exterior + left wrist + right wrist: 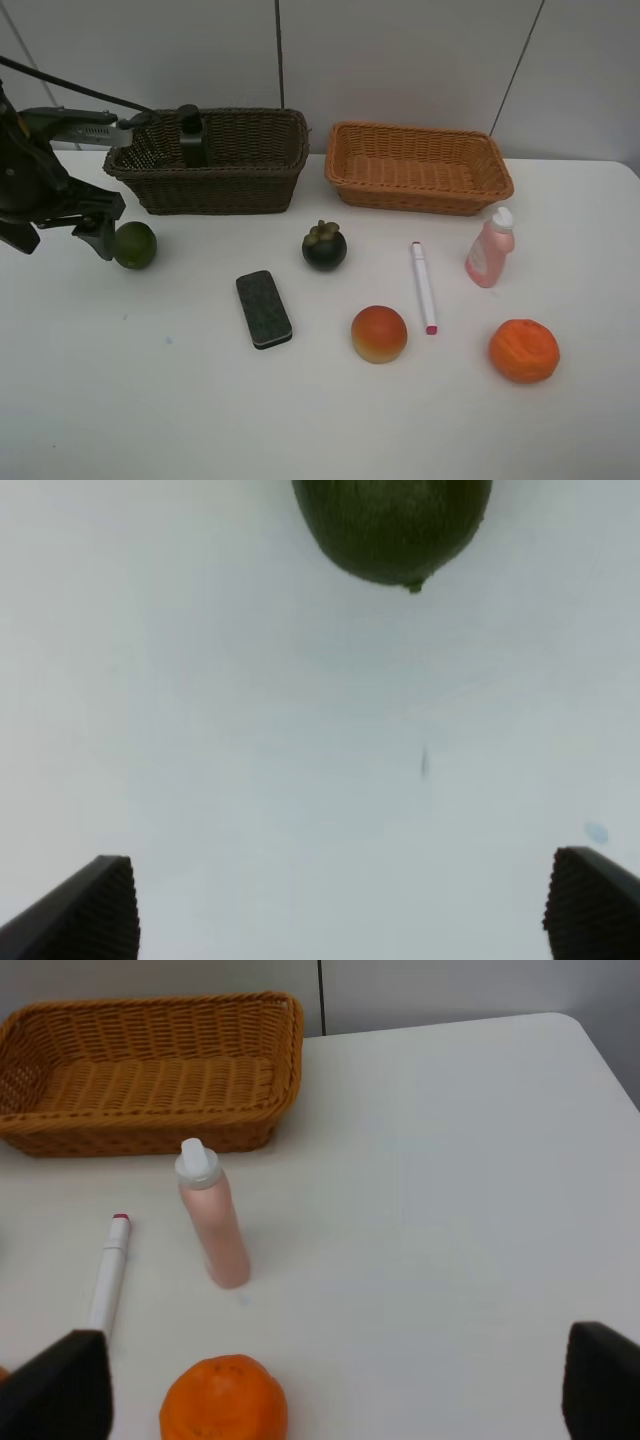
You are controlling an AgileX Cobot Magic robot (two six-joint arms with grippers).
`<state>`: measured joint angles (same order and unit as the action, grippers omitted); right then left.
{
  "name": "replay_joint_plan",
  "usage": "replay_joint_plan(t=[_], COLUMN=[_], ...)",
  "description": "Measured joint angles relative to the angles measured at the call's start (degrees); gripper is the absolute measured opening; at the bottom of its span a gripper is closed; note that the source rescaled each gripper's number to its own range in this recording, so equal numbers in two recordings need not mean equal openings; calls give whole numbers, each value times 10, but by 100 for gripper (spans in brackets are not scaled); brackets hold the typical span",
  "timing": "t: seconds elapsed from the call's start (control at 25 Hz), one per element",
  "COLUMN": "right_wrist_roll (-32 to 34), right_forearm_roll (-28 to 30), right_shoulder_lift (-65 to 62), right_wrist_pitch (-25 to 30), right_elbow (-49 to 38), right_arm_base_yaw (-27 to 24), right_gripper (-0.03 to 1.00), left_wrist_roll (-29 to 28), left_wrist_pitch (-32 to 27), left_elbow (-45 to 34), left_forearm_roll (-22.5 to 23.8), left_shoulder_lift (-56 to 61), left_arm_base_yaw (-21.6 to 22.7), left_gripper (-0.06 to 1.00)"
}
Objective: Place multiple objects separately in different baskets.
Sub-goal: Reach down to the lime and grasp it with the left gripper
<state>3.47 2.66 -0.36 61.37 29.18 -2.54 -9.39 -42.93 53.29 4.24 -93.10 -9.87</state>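
A green round fruit (135,245) lies on the white table, just right of my left gripper (100,232). In the left wrist view the fruit (392,525) lies ahead of the open, empty left gripper (340,920). A dark pump bottle (192,138) stands in the dark brown basket (260,185). The orange-tan basket (420,195) holds nothing. On the table lie a mangosteen (325,247), black eraser (264,308), peach (379,333), marker (424,286), pink bottle (490,248) and tangerine (523,350). My right gripper (335,1390) is open, back from the tangerine (225,1400) and pink bottle (213,1215).
The table's right edge (610,1070) runs beside the right gripper's side. A grey panelled wall (400,60) stands behind the baskets. The left arm's cable (70,88) crosses above the dark basket's left end.
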Motion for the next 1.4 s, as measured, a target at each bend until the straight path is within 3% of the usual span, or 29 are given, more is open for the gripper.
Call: replay_joint_plan(t=[0.28,0.92,1.12,1.4], right_wrist_roll=[0,0,0,0], right_forearm_roll=[0,0,0,0], right_shoulder_lift=[0,0,0,0], right_wrist_pitch=[0,0,0,0], right_elbow=[0,0,0,0], right_arm_base_yaw=[0,0,0,0], right_gripper=[100,100,100,100], left_wrist_roll=[-52,-68,-68,-71], left_wrist_pitch=[114,275,317,325], left_elbow=[-11,-12,-12,-12], left_forearm_roll=[45,49,49,49], left_shoulder_lift=[-63,-180,-183,-184], left_arm_base_yaw=[0,0,0,0], left_gripper=[100,100,100,100])
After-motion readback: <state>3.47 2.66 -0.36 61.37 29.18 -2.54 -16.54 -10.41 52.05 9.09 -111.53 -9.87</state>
